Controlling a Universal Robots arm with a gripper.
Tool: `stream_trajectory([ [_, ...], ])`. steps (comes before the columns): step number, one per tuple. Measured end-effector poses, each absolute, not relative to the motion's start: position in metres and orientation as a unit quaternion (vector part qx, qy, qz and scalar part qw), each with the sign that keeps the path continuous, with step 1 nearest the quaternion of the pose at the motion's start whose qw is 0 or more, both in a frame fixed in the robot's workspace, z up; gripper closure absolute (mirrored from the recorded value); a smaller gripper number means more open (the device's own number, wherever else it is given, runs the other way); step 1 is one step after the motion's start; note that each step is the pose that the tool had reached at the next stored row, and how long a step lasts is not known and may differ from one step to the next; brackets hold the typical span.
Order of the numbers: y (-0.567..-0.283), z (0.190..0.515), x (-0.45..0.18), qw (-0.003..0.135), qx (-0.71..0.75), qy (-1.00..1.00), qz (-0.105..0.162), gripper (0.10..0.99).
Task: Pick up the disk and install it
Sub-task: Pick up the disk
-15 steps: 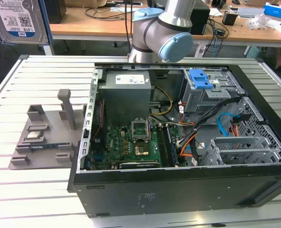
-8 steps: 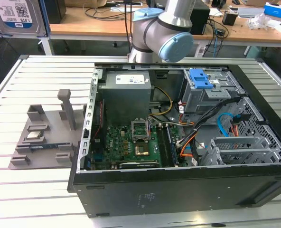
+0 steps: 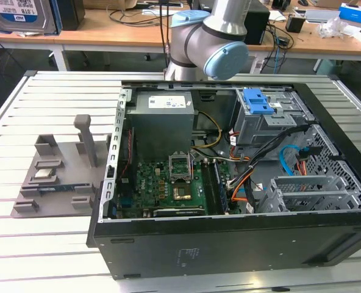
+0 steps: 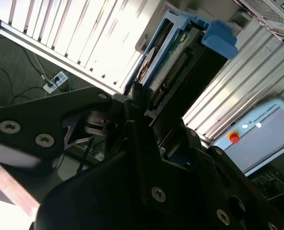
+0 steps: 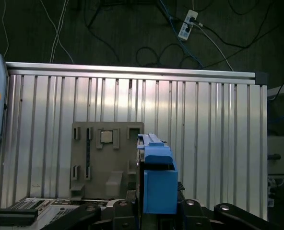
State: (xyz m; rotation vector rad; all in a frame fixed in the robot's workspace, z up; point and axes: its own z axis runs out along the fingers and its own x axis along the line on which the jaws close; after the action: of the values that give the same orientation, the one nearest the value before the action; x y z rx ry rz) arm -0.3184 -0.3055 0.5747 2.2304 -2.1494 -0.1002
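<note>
The fingers [image 4: 134, 101] clamp the disk [image 4: 168, 57] — high above the slatted table [image 5: 204, 120].

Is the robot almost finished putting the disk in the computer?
About halfway. Done: the silver hard disk in its bright blue plastic bracket is lifted up. In hand: the gripper clamps it above the slatted metal table. Left: it isn't inside the open black computer case yet.

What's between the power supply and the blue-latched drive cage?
In the exterior view, yellow and black cables cross the gap between the power supply and the drive cage.
</note>
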Motion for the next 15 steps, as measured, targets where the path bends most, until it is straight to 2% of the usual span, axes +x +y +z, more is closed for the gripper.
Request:
stream_trajectory([
  [15,-0.303,0.614,-0.315,0.024,0.719,-0.693,-0.035,0.718],
])
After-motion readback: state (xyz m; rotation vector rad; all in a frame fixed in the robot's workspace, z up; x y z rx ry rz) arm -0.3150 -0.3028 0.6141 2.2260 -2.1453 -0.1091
